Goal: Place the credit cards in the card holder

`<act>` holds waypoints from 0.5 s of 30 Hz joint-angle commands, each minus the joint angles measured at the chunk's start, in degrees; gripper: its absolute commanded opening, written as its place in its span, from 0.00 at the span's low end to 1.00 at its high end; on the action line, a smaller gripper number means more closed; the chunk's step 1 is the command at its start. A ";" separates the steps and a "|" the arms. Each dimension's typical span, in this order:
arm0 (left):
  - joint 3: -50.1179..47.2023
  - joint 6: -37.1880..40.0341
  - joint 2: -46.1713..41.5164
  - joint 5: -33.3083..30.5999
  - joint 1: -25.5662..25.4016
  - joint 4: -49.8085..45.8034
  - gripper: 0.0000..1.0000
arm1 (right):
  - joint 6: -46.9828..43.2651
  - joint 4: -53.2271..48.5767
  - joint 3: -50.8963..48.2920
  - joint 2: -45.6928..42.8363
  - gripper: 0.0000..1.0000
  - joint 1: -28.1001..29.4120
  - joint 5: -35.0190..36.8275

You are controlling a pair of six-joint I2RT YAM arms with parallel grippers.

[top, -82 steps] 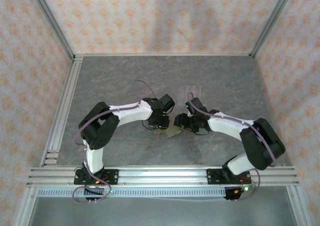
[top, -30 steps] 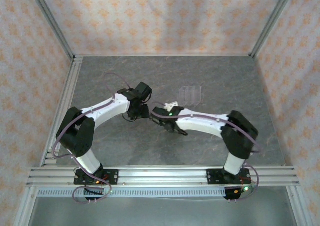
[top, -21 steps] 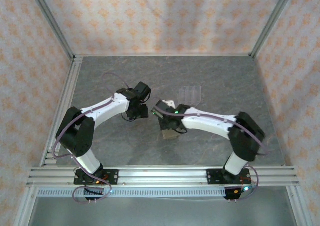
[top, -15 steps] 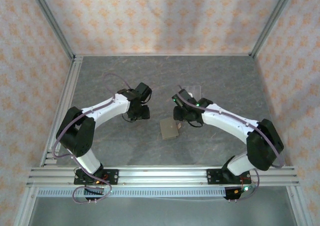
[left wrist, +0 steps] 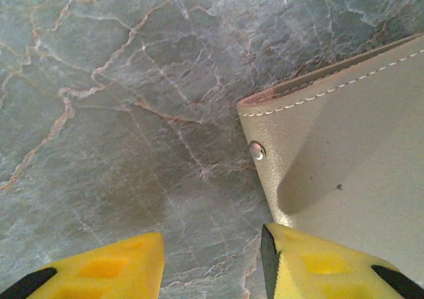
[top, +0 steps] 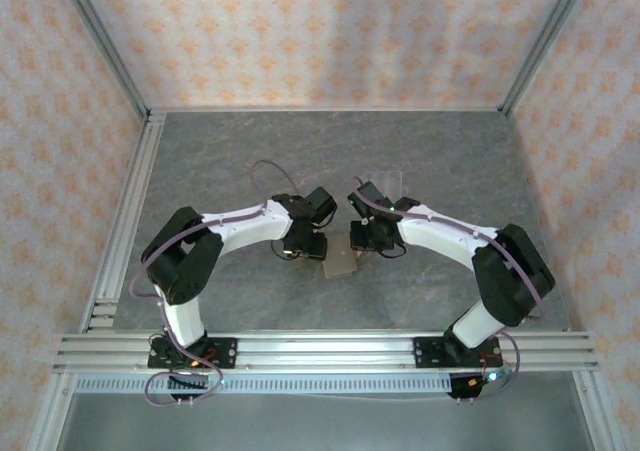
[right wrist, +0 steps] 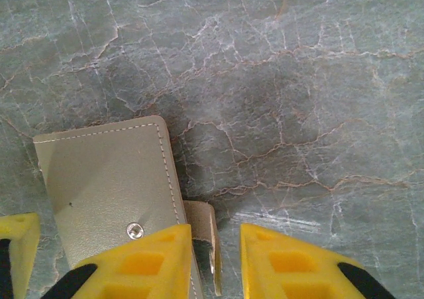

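Wallet (top: 341,262) sits around the middle of the surface (top: 450,151). My left gripper (left wrist: 212,259) is spread over its snap (left wrist: 257,150) corner. The right gripper (right wrist: 215,236) is apart too, straddling the tab (right wrist: 205,239).

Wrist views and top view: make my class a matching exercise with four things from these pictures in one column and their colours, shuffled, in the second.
Things
1. wallet
2. snap
3. stand
4. left fingers

Colours
a. yellow
b. see-through
c. olive-tan
d. silvery

Pairs: 1-c, 2-d, 3-b, 4-a
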 commanded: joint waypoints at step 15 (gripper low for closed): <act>2.10 -0.19 1.94 0.44 -0.20 0.28 0.43 | -0.21 -0.63 -1.56 0.03 0.13 -0.29 -2.43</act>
